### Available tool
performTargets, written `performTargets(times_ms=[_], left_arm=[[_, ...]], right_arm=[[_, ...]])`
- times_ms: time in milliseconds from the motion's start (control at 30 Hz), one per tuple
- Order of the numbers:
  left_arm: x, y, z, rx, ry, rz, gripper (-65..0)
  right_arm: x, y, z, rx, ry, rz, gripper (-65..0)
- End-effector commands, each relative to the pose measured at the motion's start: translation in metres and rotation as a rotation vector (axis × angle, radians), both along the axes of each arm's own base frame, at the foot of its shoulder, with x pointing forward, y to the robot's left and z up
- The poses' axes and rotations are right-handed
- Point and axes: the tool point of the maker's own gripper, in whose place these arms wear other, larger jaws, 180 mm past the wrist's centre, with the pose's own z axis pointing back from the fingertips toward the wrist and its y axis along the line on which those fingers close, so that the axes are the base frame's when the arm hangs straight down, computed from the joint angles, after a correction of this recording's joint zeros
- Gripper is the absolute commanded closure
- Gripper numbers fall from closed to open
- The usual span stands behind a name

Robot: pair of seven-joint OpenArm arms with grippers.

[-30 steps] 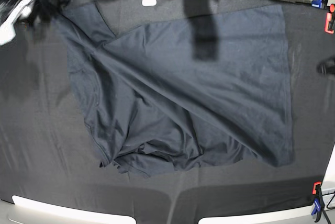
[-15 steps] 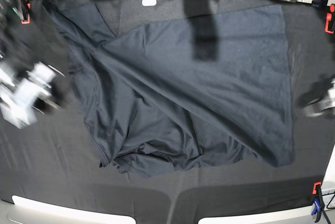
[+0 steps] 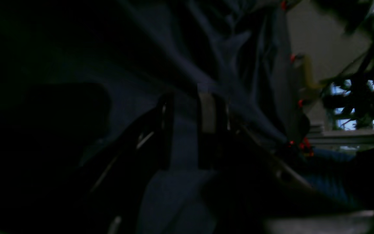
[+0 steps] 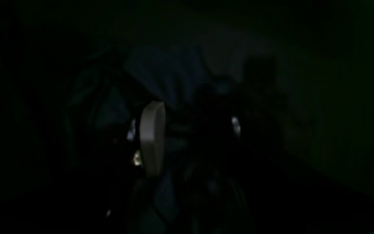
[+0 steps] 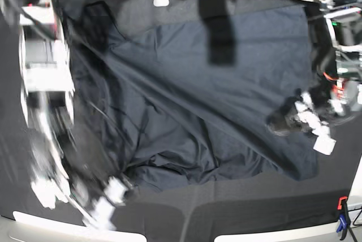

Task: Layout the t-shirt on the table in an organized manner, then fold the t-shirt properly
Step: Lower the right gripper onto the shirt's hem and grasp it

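T-shirt (image 5: pixel 209 100) lies rumpled mid-counter (image 5: pixel 339 185), no writing legible; left tool (image 3: pixel 187 130) released over its right edge, blurred right tool (image 4: pixel 190 136) gaping near its lower-left hem.

base: right arm (image 5: pixel 48 112) motion-smeared, hiding t-shirt's (image 5: pixel 226 83) sleeve side | right wrist: nearly black, cloth unreadable | left hand (image 5: pixel 288 122) blurred (grip unclear) | left wrist: fabric dim, soft-focused

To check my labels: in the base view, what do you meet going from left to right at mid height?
Right arm (blurred) → t-shirt → left tool over the shirt's right part → bare table.
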Motion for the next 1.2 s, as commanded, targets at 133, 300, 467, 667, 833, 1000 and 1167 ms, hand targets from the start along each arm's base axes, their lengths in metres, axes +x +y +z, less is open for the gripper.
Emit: performTargets(times_ms=[133, 300, 467, 667, 833, 1000, 1167], left_arm=[[0.013, -0.001, 0.021, -0.028, -0.067, 0.011, -11.6], [0.012, 0.000, 0.019, -0.020, -0.064, 0.009, -11.6], [0.012, 0.000, 0.019, -0.019, -0.064, 0.009, -11.6], [0.012, 0.000, 0.019, -0.019, -0.064, 0.010, -11.6], [0.012, 0.000, 0.019, -0.019, -0.063, 0.010, -11.6], [0.012, 0.000, 0.019, -0.019, -0.063, 0.010, -11.6], [0.012, 0.000, 0.019, -0.021, -0.063, 0.010, -11.6]], right_arm=[[0.037, 0.005, 0.016, -0.045, 0.036, -0.022, -24.8], [0.049, -0.005, -0.003, -0.116, 0.051, -0.068, -24.8], [0.044, -0.002, -0.020, -0.141, 0.062, -0.058, -24.8], [0.038, -0.012, -0.043, -0.208, 0.030, -0.050, -24.8], [0.033, -0.017, -0.065, -0.266, -0.014, -0.033, -24.8], [0.026, -0.024, -0.081, -0.318, -0.023, -0.031, -22.3], [0.034, -0.025, -0.076, -0.369, -0.102, 0.011, -3.4]])
